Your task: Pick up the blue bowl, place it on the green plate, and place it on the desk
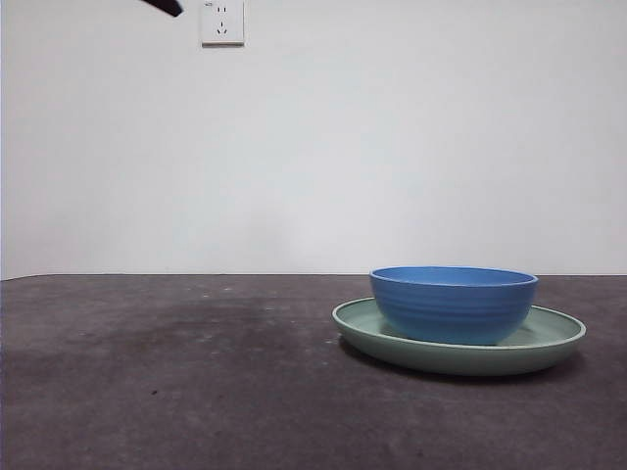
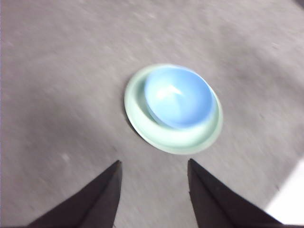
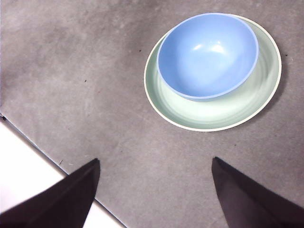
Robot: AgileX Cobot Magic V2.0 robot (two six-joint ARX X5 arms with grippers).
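Left claw: jaws spread, empty, held above the tabletop apart from the green plate. Right claw: jaws spread wide, empty, likewise above and apart from the plate. Blue bowl: upright, resting inside the green plate, set off-centre toward one rim. Plate: flat on the tabletop. Wall socket: on the white wall behind the plate, high up.

The round blue bowl sits on the wide green plate, off-centre, on the counter's right side.
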